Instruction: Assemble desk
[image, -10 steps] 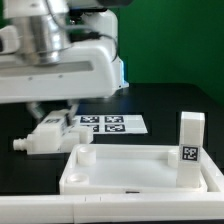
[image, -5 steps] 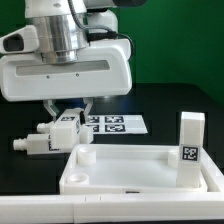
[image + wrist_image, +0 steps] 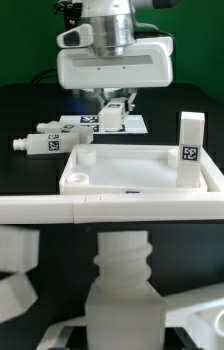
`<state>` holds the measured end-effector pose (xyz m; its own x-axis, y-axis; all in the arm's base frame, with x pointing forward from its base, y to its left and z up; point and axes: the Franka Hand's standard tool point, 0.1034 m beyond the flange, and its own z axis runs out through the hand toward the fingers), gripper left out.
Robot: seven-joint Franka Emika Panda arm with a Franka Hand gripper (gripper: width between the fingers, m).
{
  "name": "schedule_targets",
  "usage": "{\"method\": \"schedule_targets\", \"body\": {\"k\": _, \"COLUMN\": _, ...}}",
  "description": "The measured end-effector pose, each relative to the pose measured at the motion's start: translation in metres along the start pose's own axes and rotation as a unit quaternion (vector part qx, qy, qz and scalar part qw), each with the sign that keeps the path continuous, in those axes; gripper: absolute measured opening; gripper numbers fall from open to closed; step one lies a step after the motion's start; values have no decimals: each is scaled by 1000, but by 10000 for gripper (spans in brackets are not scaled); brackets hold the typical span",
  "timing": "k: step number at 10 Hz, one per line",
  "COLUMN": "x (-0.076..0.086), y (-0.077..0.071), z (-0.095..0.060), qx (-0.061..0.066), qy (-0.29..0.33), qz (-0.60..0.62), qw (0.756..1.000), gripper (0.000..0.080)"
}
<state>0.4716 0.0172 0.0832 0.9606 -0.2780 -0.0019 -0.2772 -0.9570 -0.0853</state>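
Clamped partway shut: claw (image 3: 113, 106), both fingers pressed on the flanks of the held leg (image 3: 114, 119), so that task part sits right between the jaws and hangs just behind the far rim of the tabletop (image 3: 130, 182), near that rim's middle and not touching it. Fills the middle of the wrist view as the held leg (image 3: 125, 308), seen lengthwise, with its threaded peg (image 3: 124, 252) pointing away from the camera. Compared with a second ago: no longer over the tabletop's far corner on the exterior view's left, near the lying legs; now shifted toward the exterior view's right with one leg carried along. Beyond that same left corner of the tabletop, flat on their sides: one lying leg (image 3: 45, 145) and a second lying leg (image 3: 50, 129) just behind it. On the tabletop's side toward the exterior view's right, standing in place: an upright leg (image 3: 190, 140). Behind the tabletop, under the held leg: the marker board (image 3: 137, 125), thin and flat. All desk parts in matte white plastic: tabletop a square tray with raised rim and round corner sockets (image 3: 85, 155); legs blocky, each with a black-and-white square tag; peg ridged with spiral threads. Underneath, a smooth black table (image 3: 25, 110).
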Motion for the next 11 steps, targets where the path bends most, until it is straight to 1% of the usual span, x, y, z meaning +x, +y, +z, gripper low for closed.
{"method": "schedule_targets", "body": {"k": 1, "x": 1, "y": 2, "z": 1, "qx": -1, "qy": 0, "qz": 3, "qw": 1000, "gripper": 284}}
{"method": "schedule_targets", "body": {"k": 4, "x": -1, "y": 2, "z": 2, "qx": -1, "qy": -2, "qz": 3, "qw": 1000, "gripper": 284}}
{"method": "schedule_targets", "body": {"k": 5, "x": -11, "y": 1, "z": 6, "qx": -1, "qy": -8, "qz": 11, "qw": 1000, "gripper": 284}}
{"method": "schedule_targets", "body": {"k": 6, "x": -32, "y": -3, "z": 12, "qx": -4, "qy": -20, "qz": 13, "qw": 1000, "gripper": 284}}
{"method": "schedule_targets", "body": {"k": 7, "x": -61, "y": -15, "z": 20, "qx": -8, "qy": -27, "qz": 22, "qw": 999, "gripper": 284}}
{"method": "schedule_targets", "body": {"k": 8, "x": -83, "y": -24, "z": 29, "qx": -14, "qy": -35, "qz": 27, "qw": 999, "gripper": 284}}
{"method": "schedule_targets", "body": {"k": 9, "x": -93, "y": -31, "z": 35, "qx": -20, "qy": -38, "qz": 31, "qw": 999, "gripper": 284}}
{"method": "schedule_targets", "body": {"k": 10, "x": -89, "y": -30, "z": 33, "qx": -18, "qy": -36, "qz": 27, "qw": 999, "gripper": 284}}
{"method": "schedule_targets", "body": {"k": 11, "x": -89, "y": -28, "z": 34, "qx": -19, "qy": -36, "qz": 28, "qw": 999, "gripper": 284}}
